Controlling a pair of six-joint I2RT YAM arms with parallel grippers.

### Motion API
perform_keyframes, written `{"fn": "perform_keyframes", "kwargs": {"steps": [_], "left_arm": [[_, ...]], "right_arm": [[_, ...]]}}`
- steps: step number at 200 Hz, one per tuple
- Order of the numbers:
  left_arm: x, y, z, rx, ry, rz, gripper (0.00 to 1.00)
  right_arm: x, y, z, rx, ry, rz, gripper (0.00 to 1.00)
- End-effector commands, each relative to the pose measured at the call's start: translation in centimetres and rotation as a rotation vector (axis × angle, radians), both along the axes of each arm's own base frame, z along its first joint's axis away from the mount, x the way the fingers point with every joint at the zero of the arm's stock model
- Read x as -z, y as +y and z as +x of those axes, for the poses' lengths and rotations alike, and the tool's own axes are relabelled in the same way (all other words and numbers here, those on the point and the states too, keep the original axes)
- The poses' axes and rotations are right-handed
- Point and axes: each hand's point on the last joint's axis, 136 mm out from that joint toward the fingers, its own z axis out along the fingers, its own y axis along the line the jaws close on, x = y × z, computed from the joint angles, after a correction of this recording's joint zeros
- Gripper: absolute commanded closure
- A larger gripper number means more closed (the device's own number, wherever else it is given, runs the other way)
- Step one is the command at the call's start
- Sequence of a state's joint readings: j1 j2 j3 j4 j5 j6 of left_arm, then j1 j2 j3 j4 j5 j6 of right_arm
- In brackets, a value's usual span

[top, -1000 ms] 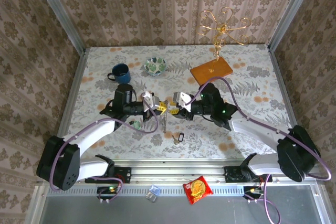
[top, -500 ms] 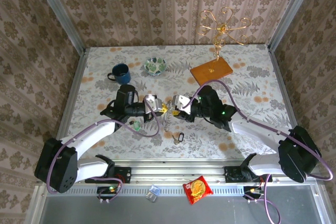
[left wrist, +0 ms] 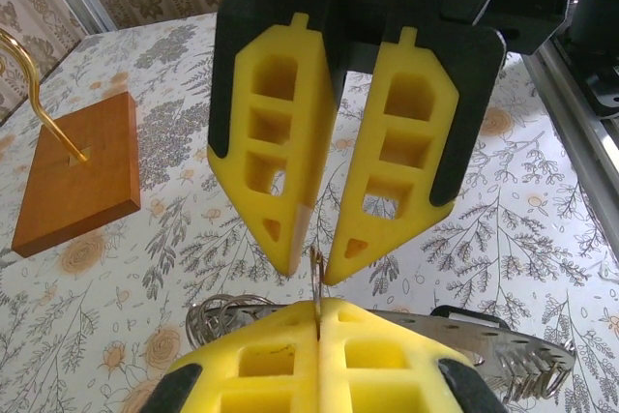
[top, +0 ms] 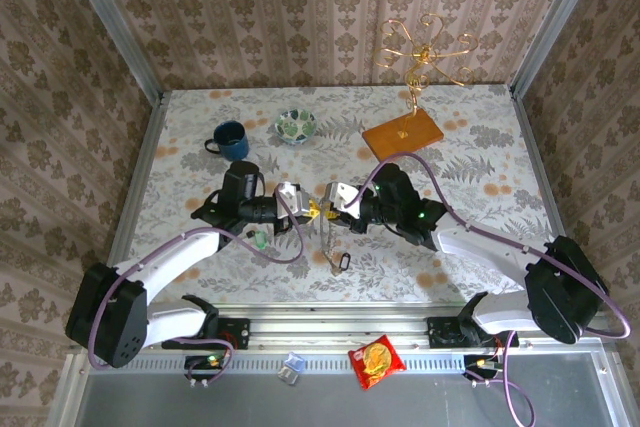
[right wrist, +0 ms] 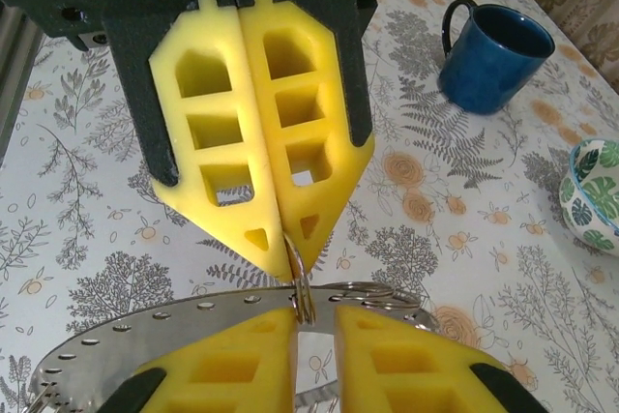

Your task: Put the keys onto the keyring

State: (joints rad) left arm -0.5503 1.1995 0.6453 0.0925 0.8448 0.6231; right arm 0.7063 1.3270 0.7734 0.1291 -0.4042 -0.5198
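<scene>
The keyring [right wrist: 306, 287] is a thin metal ring held edge-on, off the table, between my two grippers. My left gripper [left wrist: 319, 309] is shut on its lower edge; it is also in the top view [top: 303, 207]. My right gripper [right wrist: 314, 314] faces it, jaws narrowly apart, with the ring standing between the fingers against the left pad. From above, the right gripper [top: 334, 204] nearly touches the left. A perforated metal strip [left wrist: 503, 353] and a coil of rings [left wrist: 221, 316] hang from the ring. The green-headed key [top: 262, 238] lies on the table under the left arm.
A small dark-and-metal piece [top: 340, 262] lies on the table in front of the grippers. The blue mug [top: 231, 139] and a patterned bowl [top: 296, 126] stand at the back left. The wooden base [top: 402, 134] of the gold wire stand [top: 424, 47] is at the back right.
My right gripper's jaws have narrowed around the keyring. The left gripper has stayed shut on the ring.
</scene>
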Motion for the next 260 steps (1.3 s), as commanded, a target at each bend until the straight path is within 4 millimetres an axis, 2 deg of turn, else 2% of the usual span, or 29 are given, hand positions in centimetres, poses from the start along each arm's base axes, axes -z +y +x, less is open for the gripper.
{"fn": "perform_keyframes", "kwargs": {"steps": [1,54,84,108,132,195,228,240,250,260], "left_arm": [[-1.7,-0.6,-0.5,0.057,-0.039,-0.031,1.0],[-1.5,-0.5,-0.7,0.066,-0.031,-0.025,1.0],[-1.3,-0.5,-0.7,0.066,-0.029,-0.021,1.0],[-1.2,-0.5,-0.7,0.06,-0.024,-0.02,1.0],[-0.8,-0.5,-0.5,0.049,-0.018,-0.014,0.93],[0.0,-0.3,-0.4,0.033,-0.006,0.001,0.88],[0.1,-0.2,-0.3,0.03,-0.008,0.014,1.0],[0.1,-0.2,-0.3,0.026,-0.013,0.015,1.0],[-0.2,-0.2,-0.1,0.012,-0.019,0.015,1.0],[-0.4,0.0,0.4,-0.022,-0.019,0.015,1.0]], "right_arm": [[-1.6,1.1,0.1,-0.032,-0.023,0.038,0.86],[-1.6,1.5,-0.3,-0.061,0.004,0.048,0.89],[-1.5,1.7,-0.5,-0.076,0.018,0.049,1.0],[-1.6,1.9,-0.8,-0.092,0.03,0.06,1.0],[-2.0,2.2,-0.8,-0.097,0.035,0.086,1.0],[-2.4,2.6,-1.0,-0.105,0.05,0.122,1.0],[-2.2,2.5,-0.9,-0.099,0.051,0.116,1.0],[-2.0,2.2,-0.5,-0.071,0.045,0.11,1.0],[-1.9,1.7,0.0,-0.024,0.038,0.109,0.87],[-1.8,0.9,0.5,0.029,0.038,0.109,0.8]]}}
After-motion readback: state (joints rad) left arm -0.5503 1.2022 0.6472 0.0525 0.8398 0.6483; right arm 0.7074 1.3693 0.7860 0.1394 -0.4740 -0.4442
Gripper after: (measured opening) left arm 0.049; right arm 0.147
